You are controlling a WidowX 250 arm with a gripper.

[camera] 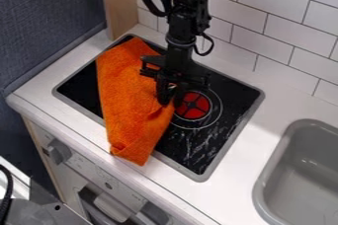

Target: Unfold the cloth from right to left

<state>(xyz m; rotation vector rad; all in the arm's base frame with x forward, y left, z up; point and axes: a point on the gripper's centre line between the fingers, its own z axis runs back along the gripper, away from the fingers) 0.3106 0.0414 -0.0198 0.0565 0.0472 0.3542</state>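
The black gripper (170, 99) hangs over the stovetop, low at the right edge of the orange cloth (132, 103). Folded into a long strip, the cloth lies across the left part of the black stovetop (204, 145). Its narrow lower end has a small turned-over corner and hangs over the stovetop's front rim onto the white counter. Where the gripper meets the cloth's right edge, the gripper hides part of it, and whether it holds any fabric cannot be told.
A red burner disc (192, 105) shows just right of the gripper. The grey sink (300, 179) is set into the counter at the right. White wall tiles (264, 26) rise behind, and a wooden panel (119, 4) stands at the back left. Oven knobs (59, 151) line the front.
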